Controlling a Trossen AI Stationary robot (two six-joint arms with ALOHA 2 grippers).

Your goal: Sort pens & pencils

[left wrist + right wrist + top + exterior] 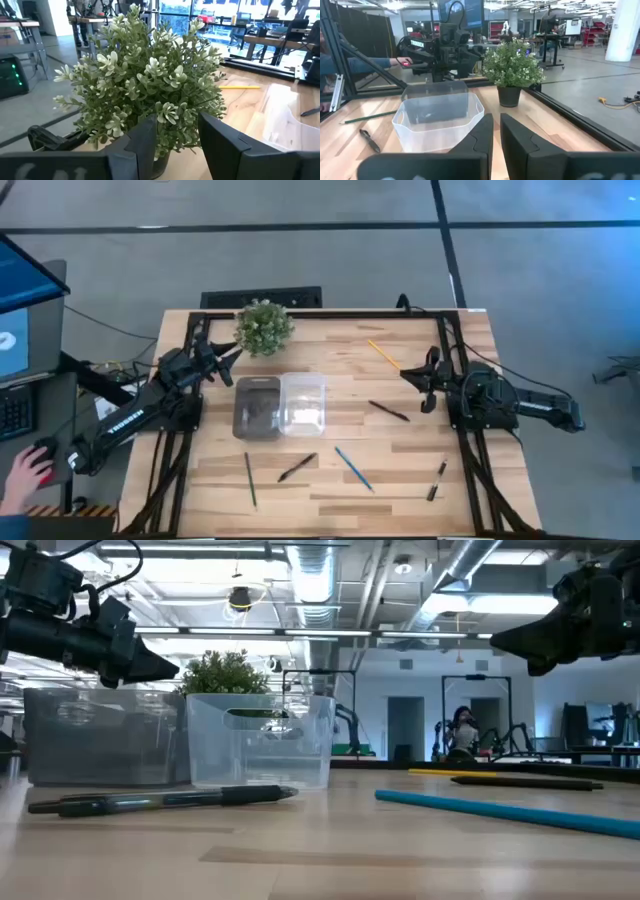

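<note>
Pens [388, 411] and pencils [353, 468] lie flat on the desk [340, 490], beyond both hands. Light, stiff, probably slippery; pinch mid-shaft. Left hand [234, 355] is spread, right hand [407, 375] pressed together, both empty.

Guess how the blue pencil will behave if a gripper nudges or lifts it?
The blue pencil looks thin, straight and rigid, so it should lift without flexing. Lying flat on the bare table, it may roll or skid if nudged sideways. So slim, it's probably very light.
</note>
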